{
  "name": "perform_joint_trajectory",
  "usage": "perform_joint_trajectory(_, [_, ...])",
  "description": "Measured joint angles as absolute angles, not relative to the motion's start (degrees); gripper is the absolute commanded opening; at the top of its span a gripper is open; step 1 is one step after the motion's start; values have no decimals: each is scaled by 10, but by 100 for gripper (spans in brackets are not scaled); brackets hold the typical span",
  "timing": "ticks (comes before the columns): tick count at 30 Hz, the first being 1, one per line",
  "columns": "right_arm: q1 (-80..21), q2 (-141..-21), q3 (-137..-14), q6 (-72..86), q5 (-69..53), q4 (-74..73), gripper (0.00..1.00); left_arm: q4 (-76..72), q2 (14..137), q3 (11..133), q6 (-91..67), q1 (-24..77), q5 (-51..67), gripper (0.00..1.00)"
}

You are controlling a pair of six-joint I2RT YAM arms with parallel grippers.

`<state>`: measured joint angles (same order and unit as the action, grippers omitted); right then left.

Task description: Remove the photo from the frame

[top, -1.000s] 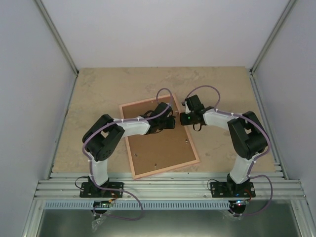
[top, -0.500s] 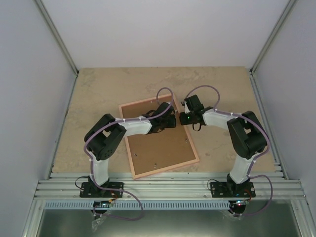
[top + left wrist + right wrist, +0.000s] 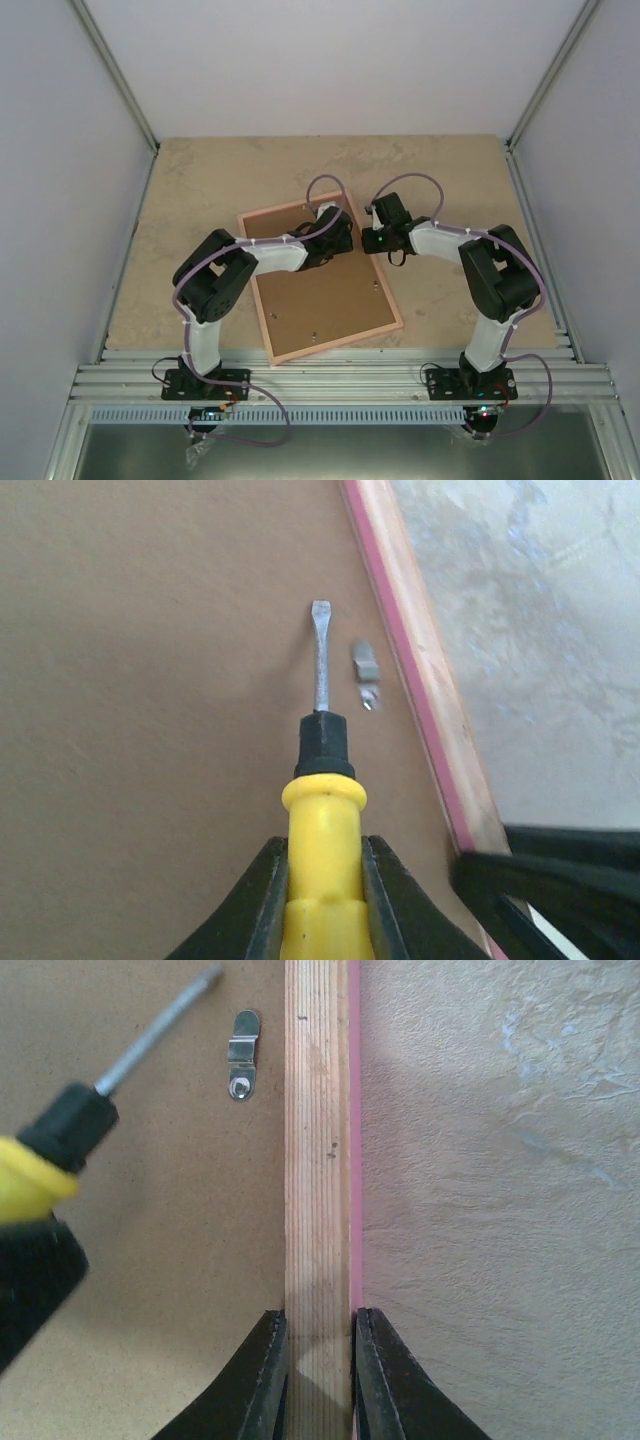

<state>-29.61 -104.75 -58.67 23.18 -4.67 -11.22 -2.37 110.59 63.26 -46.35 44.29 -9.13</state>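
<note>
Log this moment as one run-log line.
left gripper: shut on screwdriver | tip: beside clip, apart | right gripper: shut on frame edge | frame: back up | photo: hidden

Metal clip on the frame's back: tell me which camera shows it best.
The right wrist view: the clip is whole and sharp, beside the wooden frame. The left wrist view shows it smaller and blurrier, right of the screwdriver. The top view is too distant to make it out.
</note>
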Motion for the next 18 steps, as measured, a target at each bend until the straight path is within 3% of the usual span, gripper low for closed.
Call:
perform_joint_trajectory(8, [-296, -1047, -587, 234, -47, -112, 9, -46, 1102, 613, -480, 434, -116, 0])
perform_joint_trajectory(18, [-296, -1047, -586, 237, -44, -112, 7, -46, 999, 540, -482, 434, -109, 0])
